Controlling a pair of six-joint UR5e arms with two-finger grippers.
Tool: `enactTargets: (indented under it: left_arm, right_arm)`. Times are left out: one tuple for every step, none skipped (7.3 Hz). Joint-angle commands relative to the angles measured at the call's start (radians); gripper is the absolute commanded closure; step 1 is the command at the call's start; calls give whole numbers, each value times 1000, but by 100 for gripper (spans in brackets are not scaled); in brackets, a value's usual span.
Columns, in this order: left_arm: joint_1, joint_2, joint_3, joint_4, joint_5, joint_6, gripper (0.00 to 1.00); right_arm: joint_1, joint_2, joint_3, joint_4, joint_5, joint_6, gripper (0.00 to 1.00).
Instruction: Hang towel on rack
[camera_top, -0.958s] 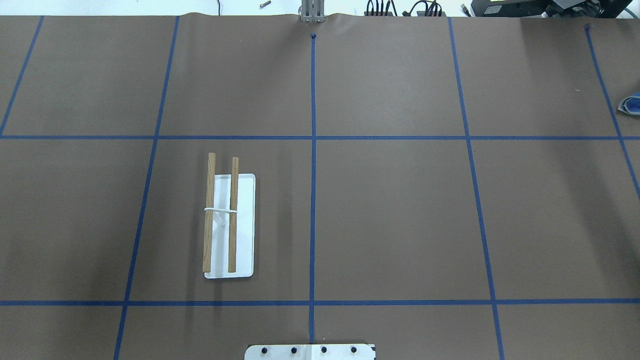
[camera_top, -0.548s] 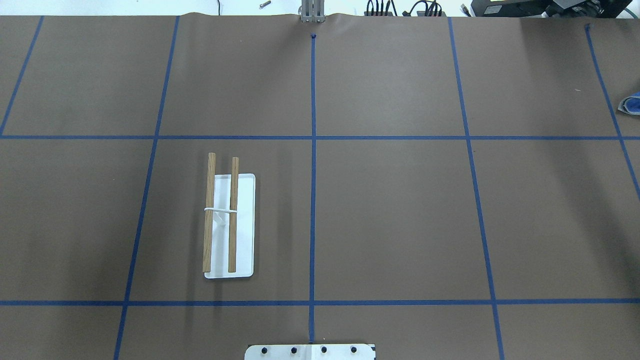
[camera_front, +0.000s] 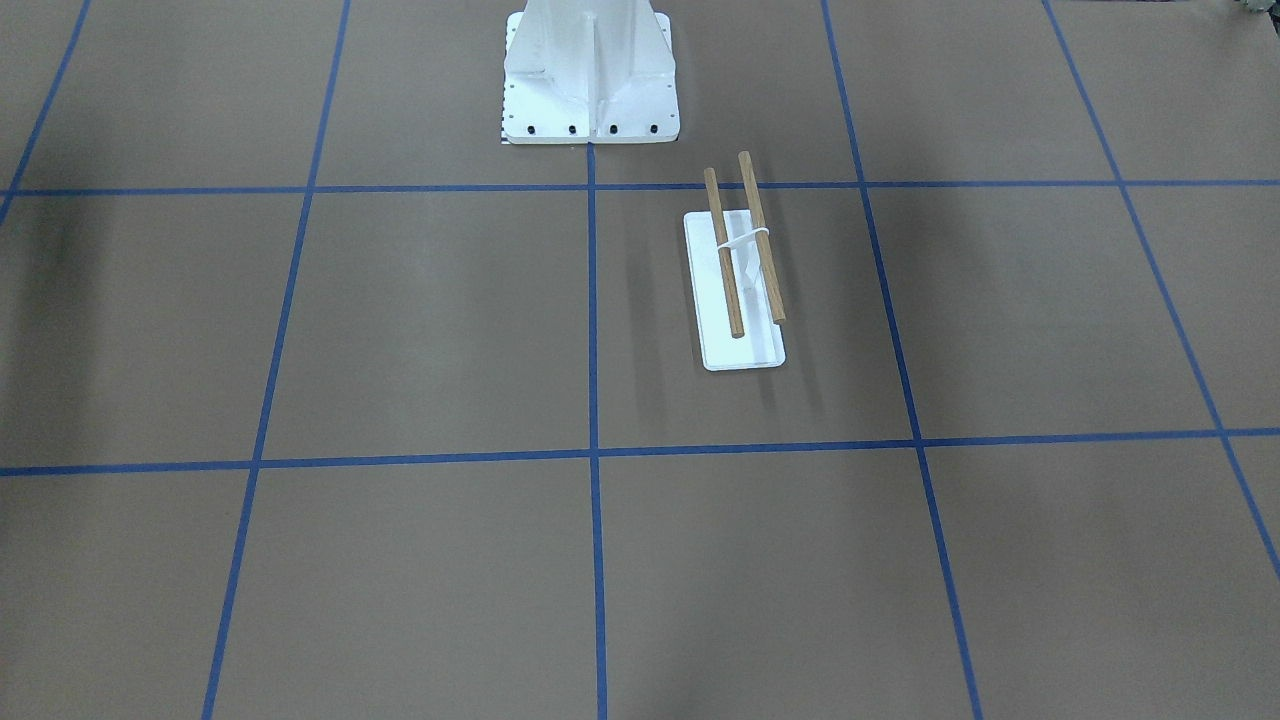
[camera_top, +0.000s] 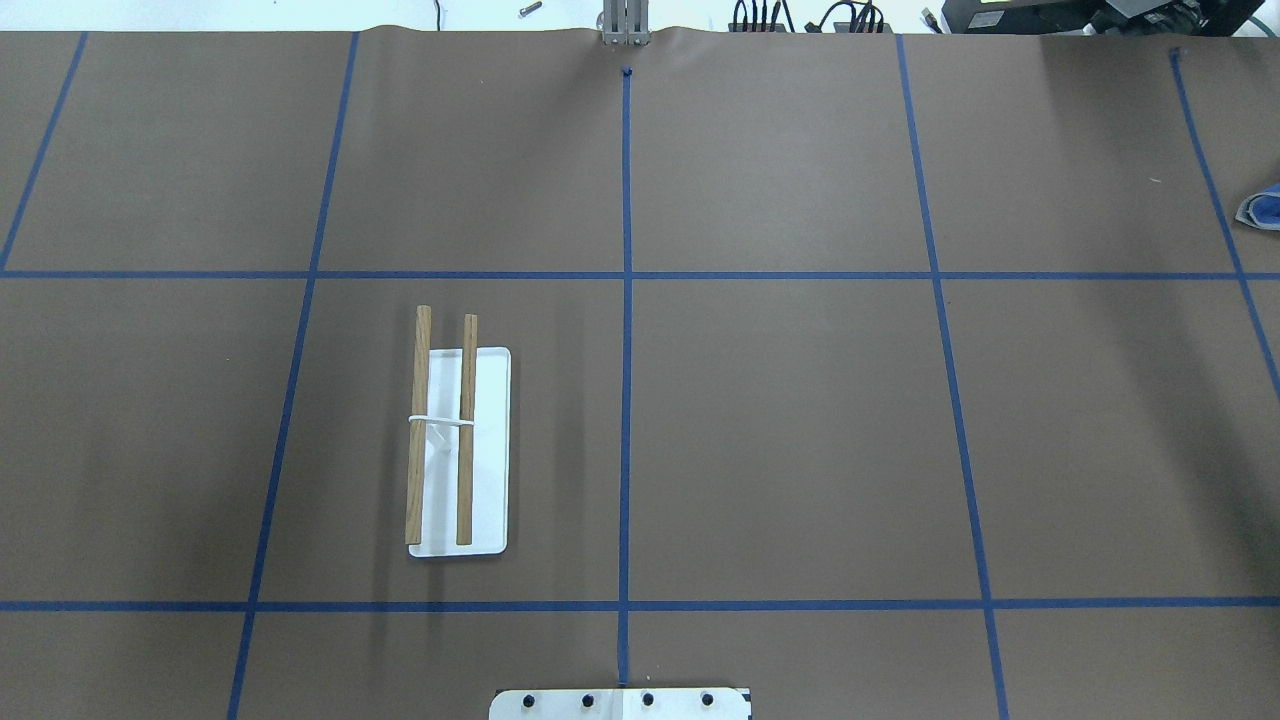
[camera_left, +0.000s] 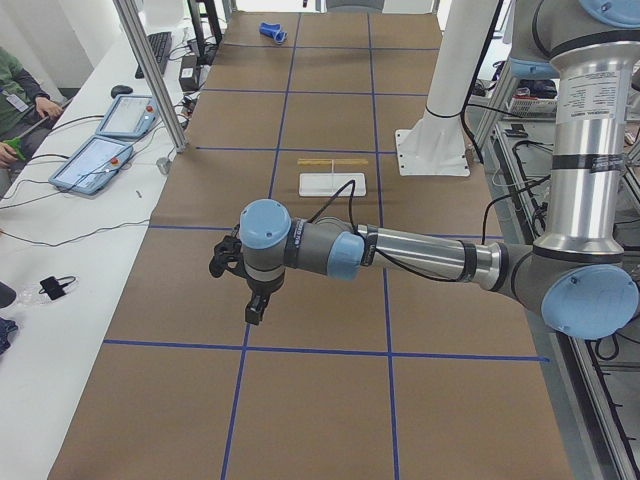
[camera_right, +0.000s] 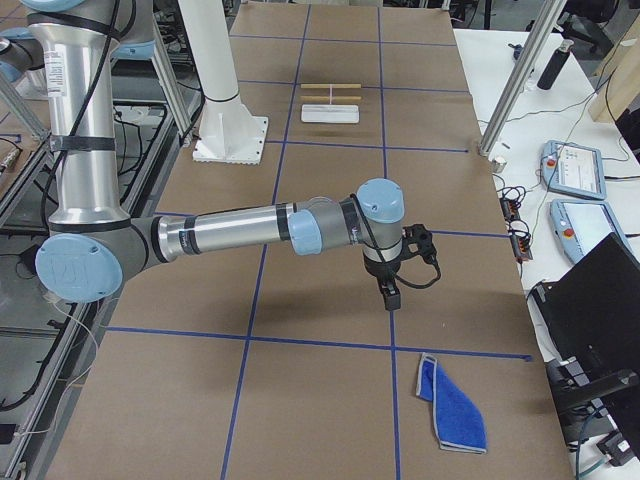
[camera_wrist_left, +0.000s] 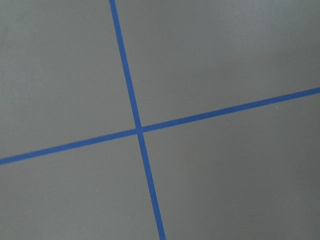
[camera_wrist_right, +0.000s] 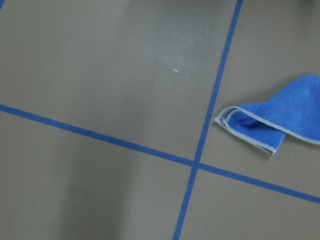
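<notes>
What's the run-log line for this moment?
towel: on table, ungrasped; rack: bare; right gripper: over table near towel; left gripper: over table, away from towel; next: grasp towel

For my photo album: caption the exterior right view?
Right gripper above the table, the towel lying nearby, the rack far off.

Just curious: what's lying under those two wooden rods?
Only the rack's flat white base and the white bracket; nothing hangs on the rods. The base directly beneath each rod is bare.

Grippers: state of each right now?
Left gripper: empty; cannot tell whether open or closed, shown only from the side.
Right gripper: empty; cannot tell whether open or closed; the towel lies apart from it.
</notes>
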Motion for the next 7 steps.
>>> enactTargets:
  left_arm:
    - [1,6,5,-52,0,0,2]
    - [1,6,5,-52,0,-2,2]
    - [1,6,3,-52,0,-2,2]
    - [1,6,3,-52,0,-2,2]
    - [1,6,3,-52,0,-2,2]
    - [1,6,3,-52,0,-2,2]
    - [1,6,6,-52,0,-2,2]
  right_arm:
    - [-31,63,-209,147,-86,-2,0]
    - [-41,139,-364,239,-89,-5,0]
    - [-70,220,-505,317,-96,-14,0]
    - [-82,282,-630,359,-133,-53,0]
    - [-87,357,-736,370,-161,-74,0]
    - [-101,396,-803,372,-167,-90,0]
    - [-105,408,-835,373,-176,-99,0]
